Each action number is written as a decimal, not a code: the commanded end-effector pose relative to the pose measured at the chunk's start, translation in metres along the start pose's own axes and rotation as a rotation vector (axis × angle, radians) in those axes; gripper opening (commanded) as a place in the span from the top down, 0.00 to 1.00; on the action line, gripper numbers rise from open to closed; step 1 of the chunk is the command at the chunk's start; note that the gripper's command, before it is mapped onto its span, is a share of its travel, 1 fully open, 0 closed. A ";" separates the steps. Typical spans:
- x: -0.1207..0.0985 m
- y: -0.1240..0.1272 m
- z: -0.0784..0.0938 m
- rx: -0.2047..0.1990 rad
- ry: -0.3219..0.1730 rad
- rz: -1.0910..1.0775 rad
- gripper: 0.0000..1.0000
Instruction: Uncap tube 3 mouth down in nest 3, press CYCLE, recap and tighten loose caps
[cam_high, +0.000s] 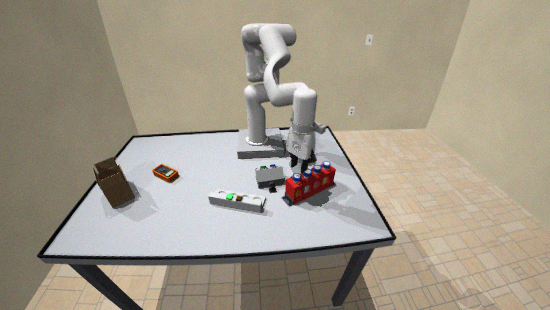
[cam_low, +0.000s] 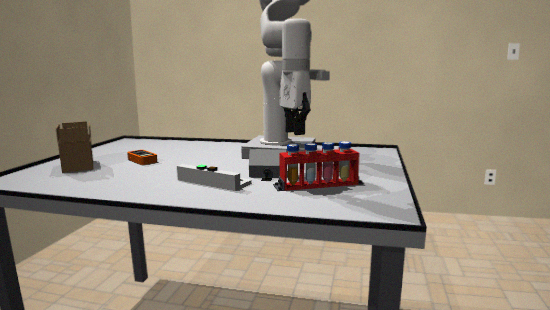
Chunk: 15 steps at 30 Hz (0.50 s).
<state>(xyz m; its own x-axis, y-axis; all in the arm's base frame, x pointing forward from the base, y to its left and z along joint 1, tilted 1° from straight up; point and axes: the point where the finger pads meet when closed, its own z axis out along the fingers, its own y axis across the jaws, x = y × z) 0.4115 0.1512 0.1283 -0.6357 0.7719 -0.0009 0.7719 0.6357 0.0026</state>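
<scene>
The gripper point(cam_low: 298, 131) hangs above the tubes point(cam_low: 318, 166), fingers partly apart, empty; the cap nests are too small to make out.

- Your arm point(cam_high: 265, 60) was glossy white all over, built of thick rounded tube links joined by bulging elbows, in the upper centre of the top view.
- It rose from a round white foot on a flat grey base plate point(cam_high: 245, 154).
- A pale grey band ringed the wrist just above the tool.
- A small grey block jutted sideways from that wrist.
- Your gripper point(cam_low: 296, 131) had a light grey, faintly marked housing, with two short black fingers point(cam_low: 301, 120) below it.
</scene>
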 end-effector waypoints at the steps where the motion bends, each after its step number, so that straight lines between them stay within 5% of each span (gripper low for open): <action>1: -0.007 0.001 -0.002 -0.007 0.010 -0.008 0.54; 15: -0.007 0.001 0.026 -0.007 0.010 -0.008 0.54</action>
<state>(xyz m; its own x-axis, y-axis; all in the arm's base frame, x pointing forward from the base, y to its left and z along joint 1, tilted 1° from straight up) 0.4145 0.1459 0.1110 -0.6420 0.7667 -0.0001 0.7667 0.6420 0.0003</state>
